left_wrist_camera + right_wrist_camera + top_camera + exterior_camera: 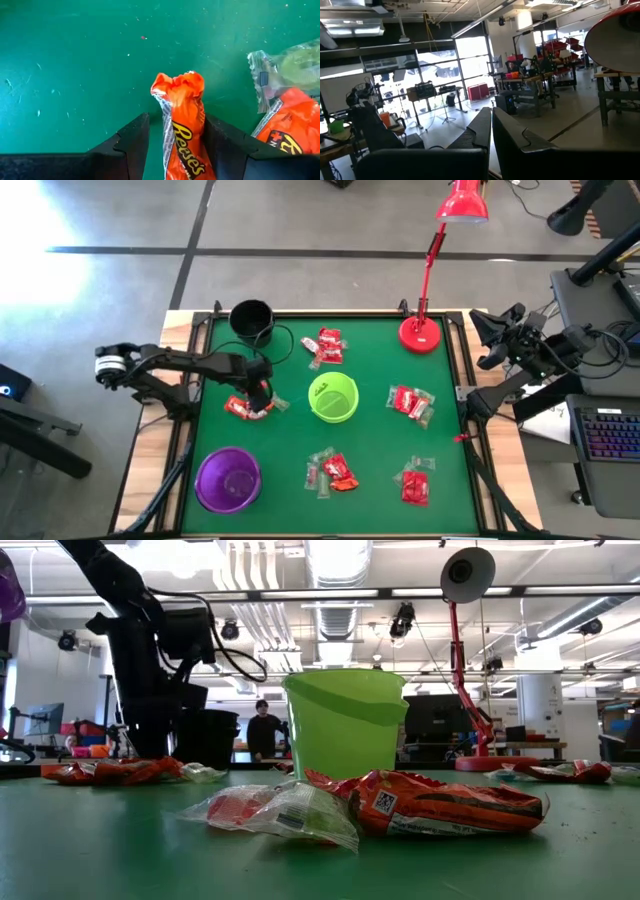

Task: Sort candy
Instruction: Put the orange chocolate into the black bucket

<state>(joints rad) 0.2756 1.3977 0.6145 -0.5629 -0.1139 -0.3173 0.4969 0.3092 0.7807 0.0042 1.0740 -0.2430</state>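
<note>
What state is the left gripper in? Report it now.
Open: the left gripper has its dark fingers spread either side of an orange wrapped candy, gaps visible.

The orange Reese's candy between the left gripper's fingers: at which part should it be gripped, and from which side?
Probably across the middle of the orange Reese's candy, from straight above. It lies flat on the green table, long and narrow, its length running between the open left gripper fingers, which flank it apart. The crumpled end looks less firm.

We lose orange candy (184,130) lower end at left wrist frame edge. Purple cup (8,585) cropped in low view. Distant person (264,730) too small to make out.
</note>
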